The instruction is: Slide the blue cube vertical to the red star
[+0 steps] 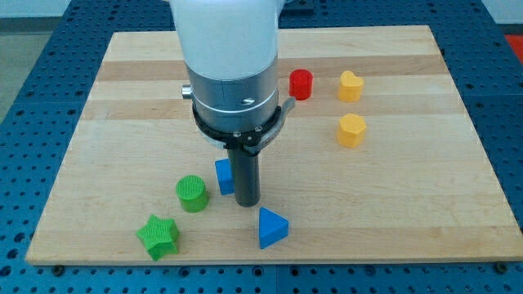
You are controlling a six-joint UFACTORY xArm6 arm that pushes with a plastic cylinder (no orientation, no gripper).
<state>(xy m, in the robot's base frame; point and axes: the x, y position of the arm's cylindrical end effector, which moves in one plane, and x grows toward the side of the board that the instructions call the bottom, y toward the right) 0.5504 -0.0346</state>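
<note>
The blue cube (224, 175) sits on the wooden board left of centre, partly hidden behind my rod. My tip (247, 202) rests on the board just right of and slightly below the cube, touching or nearly touching it. No red star shows; the arm's white body may hide it. The only red block in view is a red cylinder (301, 84) near the view's top, right of the arm.
A green cylinder (192, 193) stands left of the blue cube. A green star (158, 236) lies at the bottom left. A blue triangle (271, 227) lies below my tip. Two yellow blocks (350, 86) (351, 131) sit at the upper right.
</note>
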